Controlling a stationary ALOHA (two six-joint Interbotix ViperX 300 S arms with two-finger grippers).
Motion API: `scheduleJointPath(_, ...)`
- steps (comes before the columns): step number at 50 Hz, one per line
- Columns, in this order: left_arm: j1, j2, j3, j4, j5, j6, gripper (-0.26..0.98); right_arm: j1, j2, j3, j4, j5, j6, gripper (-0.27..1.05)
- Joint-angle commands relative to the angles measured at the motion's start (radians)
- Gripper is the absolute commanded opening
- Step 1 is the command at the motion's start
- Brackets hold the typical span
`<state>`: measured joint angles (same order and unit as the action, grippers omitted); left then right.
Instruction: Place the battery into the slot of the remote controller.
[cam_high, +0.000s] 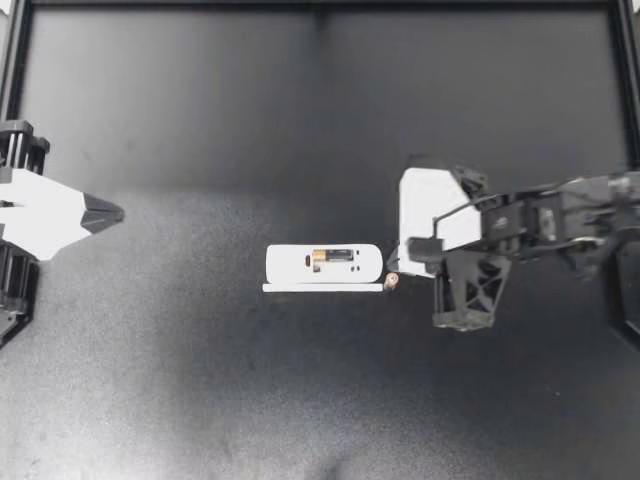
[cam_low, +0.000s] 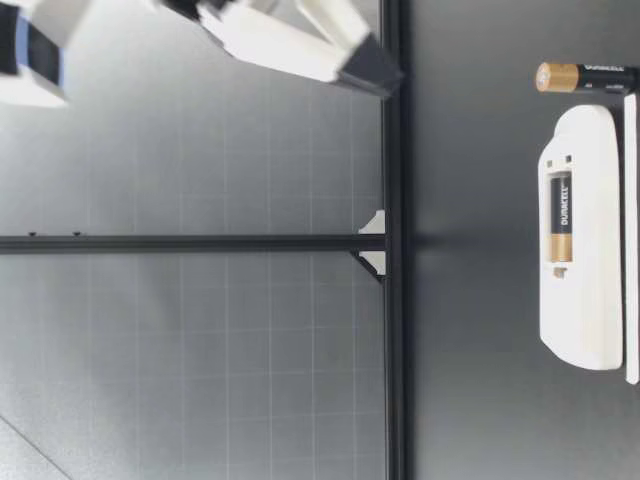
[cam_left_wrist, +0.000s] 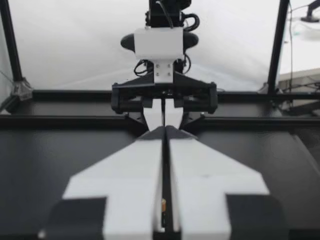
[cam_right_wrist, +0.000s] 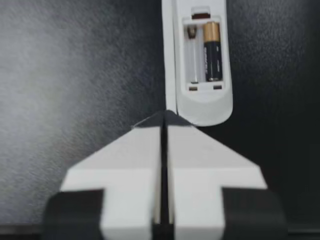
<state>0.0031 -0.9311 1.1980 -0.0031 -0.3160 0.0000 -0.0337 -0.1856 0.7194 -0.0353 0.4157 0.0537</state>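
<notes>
currently left gripper clenched, empty – right gripper slightly open, empty – battery seated in remote.

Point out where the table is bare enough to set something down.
Bare table between the left gripper and the remote, and wide stretches off both its long sides. Crowded only at the remote's other end, where the loose battery lies by the right gripper.
</notes>
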Motion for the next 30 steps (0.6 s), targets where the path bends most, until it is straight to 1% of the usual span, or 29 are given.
scheduleJointPath(1, -0.002, 0.008, -0.011, 0.000, -0.009, -0.003, -0.16, -0.008, 0.012, -0.028, -0.009, 0.000, 0.002, 0.12)
scheduleJointPath(7, -0.002, 0.008, -0.008, 0.000, -0.008, -0.005, -0.16, -0.006, 0.051, -0.040, -0.009, 0.008, 0.000, 0.33)
scheduleJointPath(11, -0.002, 0.008, -0.003, 0.000, -0.009, -0.006, -0.16, -0.008, 0.077, -0.049, -0.009, 0.018, 0.000, 0.42)
scheduleJointPath(13, -0.002, 0.008, -0.002, 0.000, -0.009, -0.008, -0.16, -0.008, 0.091, -0.055, -0.009, 0.028, 0.000, 0.45)
scheduleJointPath(30, -0.002, 0.009, 0.005, 0.000, -0.008, -0.009, -0.16, -0.006, 0.192, -0.080, -0.009, 0.072, -0.003, 0.45)
